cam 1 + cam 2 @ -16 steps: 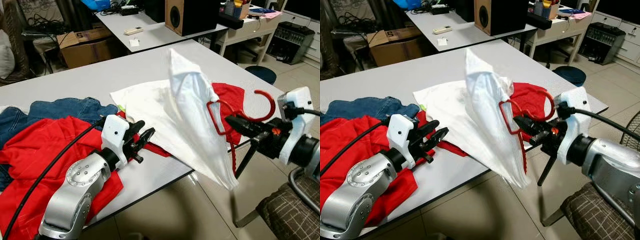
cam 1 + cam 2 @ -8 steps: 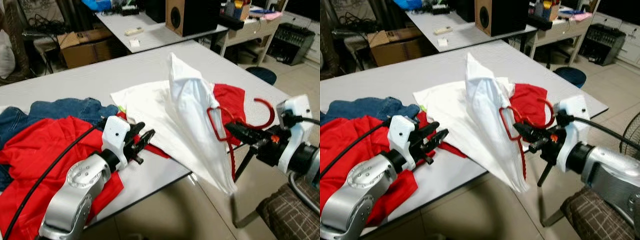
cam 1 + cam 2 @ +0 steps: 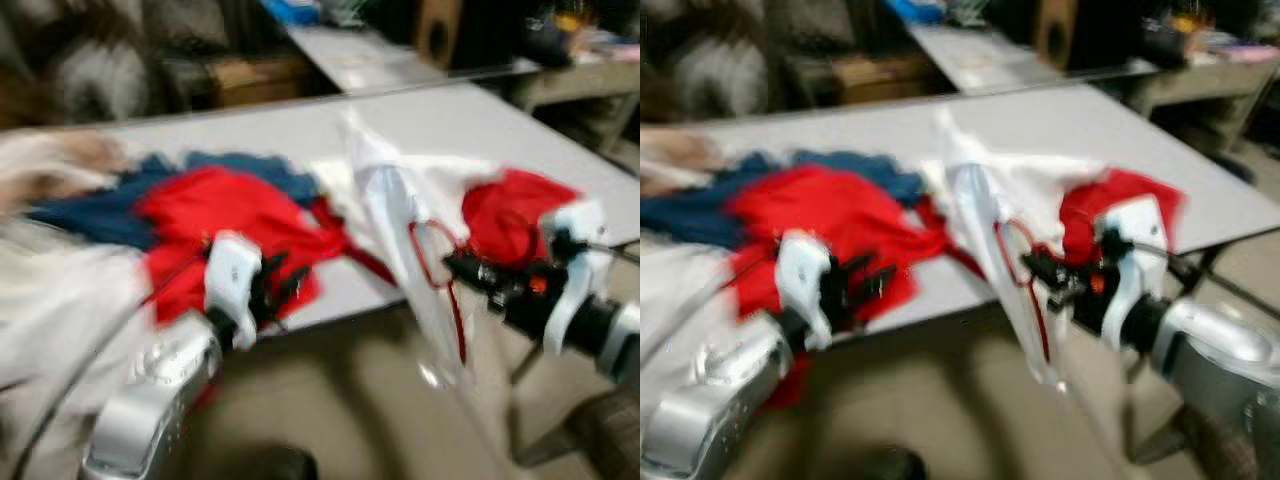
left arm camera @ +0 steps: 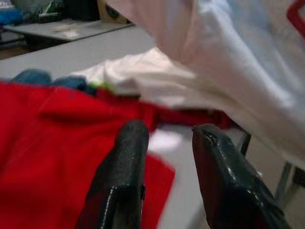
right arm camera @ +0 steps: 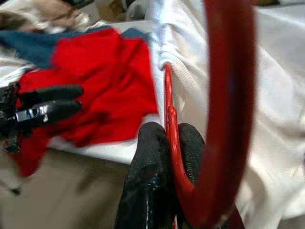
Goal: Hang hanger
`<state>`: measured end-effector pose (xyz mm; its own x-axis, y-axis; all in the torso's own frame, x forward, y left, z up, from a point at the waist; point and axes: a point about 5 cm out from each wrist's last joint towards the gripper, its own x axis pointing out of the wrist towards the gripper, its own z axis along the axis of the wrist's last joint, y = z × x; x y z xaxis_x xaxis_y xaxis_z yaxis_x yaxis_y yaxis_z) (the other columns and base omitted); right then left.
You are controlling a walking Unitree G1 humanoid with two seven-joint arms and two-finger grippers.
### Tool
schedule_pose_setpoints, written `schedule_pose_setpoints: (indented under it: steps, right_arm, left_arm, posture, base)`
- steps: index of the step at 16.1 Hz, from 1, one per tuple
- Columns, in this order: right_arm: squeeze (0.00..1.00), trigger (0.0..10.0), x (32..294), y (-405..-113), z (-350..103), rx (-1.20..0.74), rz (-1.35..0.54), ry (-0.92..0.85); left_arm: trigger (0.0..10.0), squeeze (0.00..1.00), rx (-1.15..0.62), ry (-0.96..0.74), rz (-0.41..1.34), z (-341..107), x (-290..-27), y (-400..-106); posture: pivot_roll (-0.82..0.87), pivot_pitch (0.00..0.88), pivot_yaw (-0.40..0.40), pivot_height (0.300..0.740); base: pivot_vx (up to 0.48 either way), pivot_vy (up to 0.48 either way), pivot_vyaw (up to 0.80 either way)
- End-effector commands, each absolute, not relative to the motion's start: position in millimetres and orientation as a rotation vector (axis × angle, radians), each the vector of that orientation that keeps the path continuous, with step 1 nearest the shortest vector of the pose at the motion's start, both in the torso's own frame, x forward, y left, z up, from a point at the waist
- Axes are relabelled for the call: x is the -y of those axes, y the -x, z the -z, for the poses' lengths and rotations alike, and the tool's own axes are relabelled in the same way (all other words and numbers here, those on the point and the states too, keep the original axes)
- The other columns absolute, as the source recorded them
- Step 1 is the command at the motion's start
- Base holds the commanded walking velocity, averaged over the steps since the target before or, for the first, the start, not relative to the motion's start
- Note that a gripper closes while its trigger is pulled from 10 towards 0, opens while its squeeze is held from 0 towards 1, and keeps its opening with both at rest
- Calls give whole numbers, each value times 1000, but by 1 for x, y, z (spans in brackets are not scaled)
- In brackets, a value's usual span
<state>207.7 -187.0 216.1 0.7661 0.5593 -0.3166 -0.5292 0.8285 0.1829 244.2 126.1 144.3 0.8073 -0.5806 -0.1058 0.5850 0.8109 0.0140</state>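
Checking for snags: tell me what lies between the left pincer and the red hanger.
In the left eye view, between the left pincer and the red hanger lie bare grey table edge and the hanging white garment.

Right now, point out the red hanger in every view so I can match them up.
Left eye view: red hanger, right of centre, at the right gripper.
Right eye view: hanger, just right of centre.
Left wrist view: a red sliver by the white shirt, probably the hanger.
Right wrist view: hanger, clamped between the fingers.
Shared landmark: the white shirt draped on it.
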Motion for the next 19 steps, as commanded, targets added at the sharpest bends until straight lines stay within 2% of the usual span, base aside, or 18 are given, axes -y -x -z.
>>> schedule_pose_setpoints:
  steps: [1,4,5,7,9,12,14,16,19]
  right_arm:
    - [0,10000,185,-206,-218,-365,-603,-76]
    - [0,10000,186,-203,-214,-386,-589,-57]
    - [0,10000,192,-210,-217,-345,-520,-9]
    - [0,10000,228,-235,-235,-171,-276,28]
    - [0,10000,260,-249,-254,-35,-128,57]
    - [0,10000,311,-268,-301,226,104,-7]
    - [0,10000,317,-273,-323,283,20,-15]
    - [0,10000,299,-269,-331,215,-212,58]
    - [0,10000,287,-256,-339,220,-379,50]
  left_arm:
    - [10000,0,-68,-71,627,-153,-125,-247]
    - [10000,0,-69,-70,624,-152,-125,-246]
    - [10000,0,-62,-69,613,-153,-125,-247]
    - [10000,0,-52,-53,605,-155,-123,-249]
    - [10000,0,-48,-38,611,-156,-122,-249]
    - [10000,0,-43,-39,613,-158,-121,-253]
    - [10000,0,-40,-32,604,-157,-122,-256]
    - [10000,0,-39,-31,598,-157,-123,-254]
    - [10000,0,-42,-38,588,-154,-127,-252]
  posture:
    - [20,0,45,740]
    - [23,3,44,740]
    - [23,4,45,740]
    - [21,13,56,740]
    - [20,20,69,740]
    - [19,13,74,740]
    - [19,2,62,740]
    - [24,0,49,740]
    - [24,0,41,740]
  base:
    - [-281,0,0]
    - [-173,0,0]
    - [0,0,0]
    - [0,0,0]
    - [0,0,0]
    - [0,0,0]
    - [0,0,0]
    - [0,0,0]
    - [0,0,0]
